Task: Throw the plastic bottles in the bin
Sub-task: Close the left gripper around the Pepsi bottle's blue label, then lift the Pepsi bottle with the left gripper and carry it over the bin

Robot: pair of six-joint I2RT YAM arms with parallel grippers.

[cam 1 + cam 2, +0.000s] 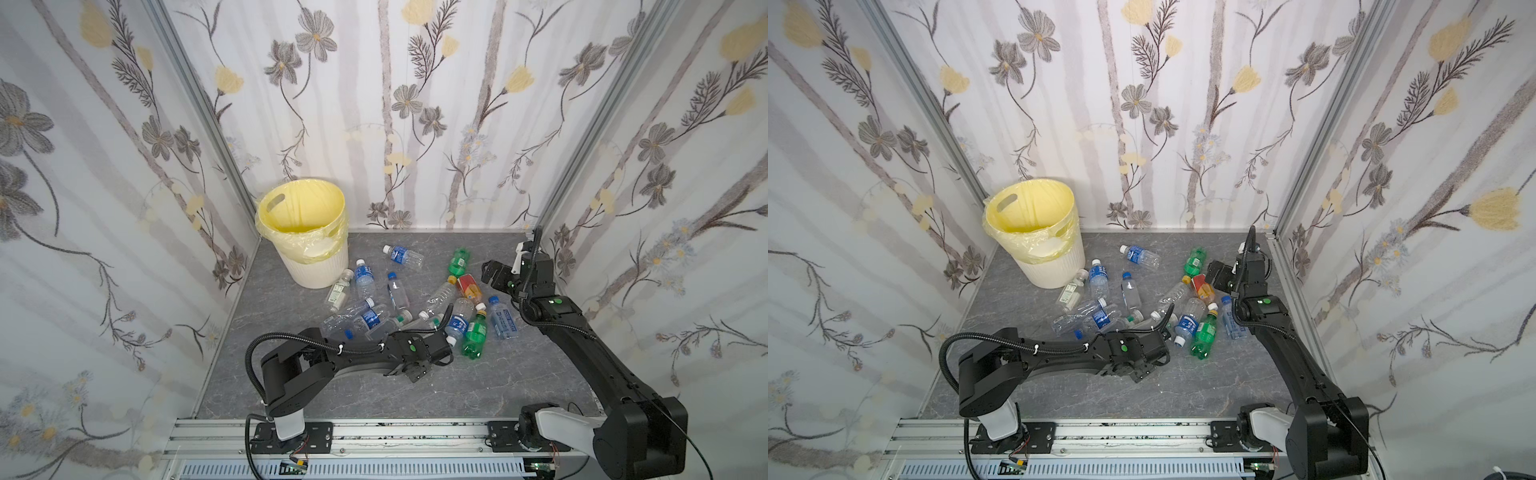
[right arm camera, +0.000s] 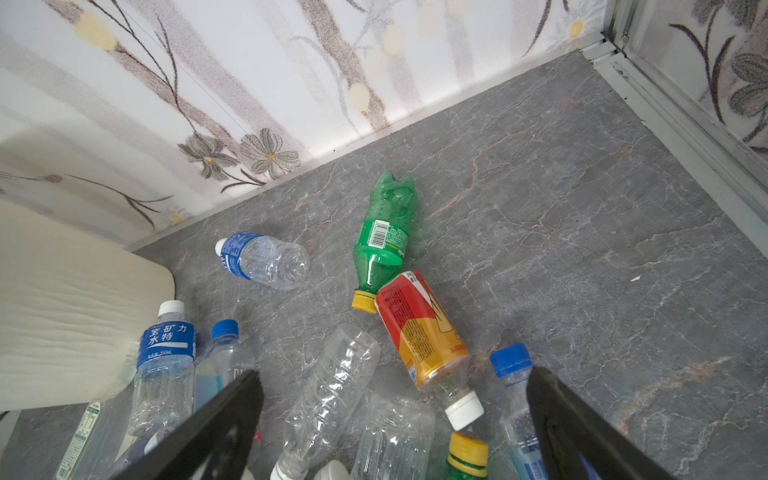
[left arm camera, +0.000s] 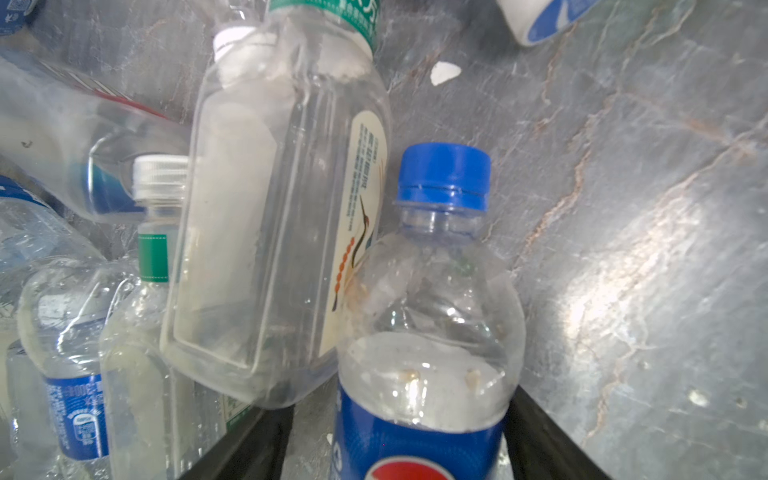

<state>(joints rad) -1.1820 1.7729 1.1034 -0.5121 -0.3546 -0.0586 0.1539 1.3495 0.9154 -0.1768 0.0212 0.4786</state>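
Several plastic bottles (image 1: 399,295) lie in a loose pile on the grey floor in both top views. The cream bin (image 1: 318,272), lined with a yellow bag, stands at the back left. My left gripper (image 3: 395,411) is low at the pile's near edge. Its jaws straddle a blue-capped bottle with a blue Pepsi label (image 3: 424,440). One finger touches the bottle and floor shows beside the other. My right gripper (image 2: 392,386) hangs open above the pile's right side, near the red-orange bottle (image 2: 419,328) and a green bottle (image 2: 384,237), holding nothing.
Flowered walls close in the floor on three sides, with a metal rail (image 1: 374,436) along the front. A square clear bottle (image 3: 270,232) leans against the Pepsi bottle. A second green bottle (image 1: 473,336) lies just right of the left wrist.
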